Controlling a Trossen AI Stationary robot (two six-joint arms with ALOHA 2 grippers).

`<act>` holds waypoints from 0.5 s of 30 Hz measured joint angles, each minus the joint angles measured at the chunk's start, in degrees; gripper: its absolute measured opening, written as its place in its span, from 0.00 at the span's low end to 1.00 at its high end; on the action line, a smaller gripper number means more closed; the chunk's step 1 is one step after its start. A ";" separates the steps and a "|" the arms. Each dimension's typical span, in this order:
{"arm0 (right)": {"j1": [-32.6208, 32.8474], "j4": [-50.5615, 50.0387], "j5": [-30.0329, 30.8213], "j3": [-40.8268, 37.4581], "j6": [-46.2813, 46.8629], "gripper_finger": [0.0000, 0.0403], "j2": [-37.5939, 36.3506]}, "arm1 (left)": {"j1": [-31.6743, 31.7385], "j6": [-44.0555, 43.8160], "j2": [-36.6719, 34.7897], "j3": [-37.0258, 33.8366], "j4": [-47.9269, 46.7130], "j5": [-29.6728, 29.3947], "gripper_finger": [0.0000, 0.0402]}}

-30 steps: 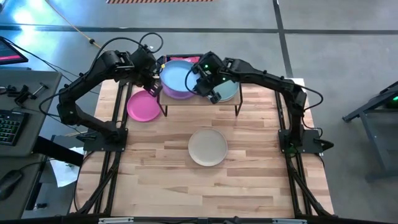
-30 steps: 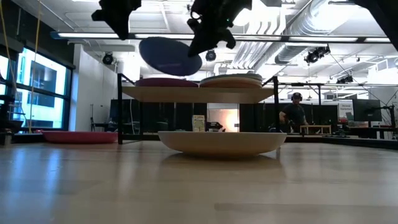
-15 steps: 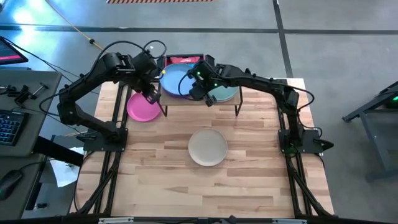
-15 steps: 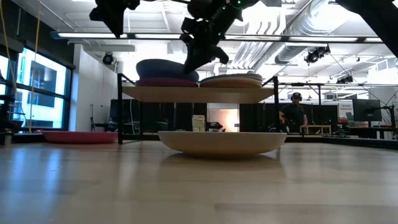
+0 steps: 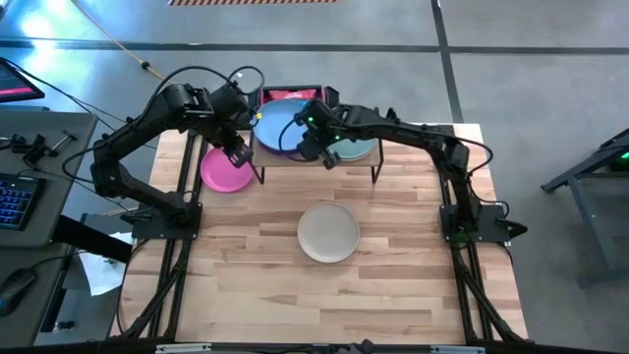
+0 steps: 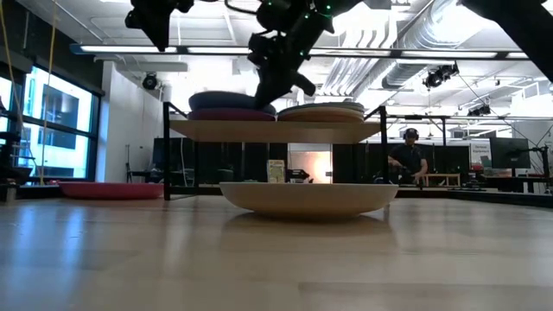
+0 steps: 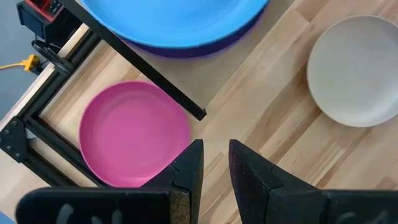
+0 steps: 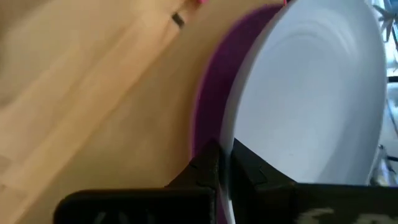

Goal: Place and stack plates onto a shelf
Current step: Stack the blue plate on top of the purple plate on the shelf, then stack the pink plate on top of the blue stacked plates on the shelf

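Gripping the rim of the blue plate (image 5: 278, 126), the right claw (image 5: 313, 144) was pinched shut on it over the shelf (image 5: 356, 162), the plate lying on a purple plate (image 6: 230, 114) just under it. Beside that claw, on the shelf's other half, sat a stack topped by a teal plate (image 5: 356, 148). The left claw (image 5: 237, 153) hung with its fingers slightly parted and held nothing, a pink plate (image 5: 226, 169) on the table just below it. A cream plate (image 5: 328, 232) lay well apart from both claws.
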 joint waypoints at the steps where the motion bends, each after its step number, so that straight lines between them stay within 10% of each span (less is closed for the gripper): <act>1: 0.03 -0.11 0.96 0.00 -0.61 0.01 0.12 | 0.00 0.08 0.00 0.00 -0.02 0.00 0.17; 15: 0.94 0.36 1.53 0.00 -0.52 0.10 0.08 | 0.00 1.54 0.00 0.00 -0.17 0.00 0.17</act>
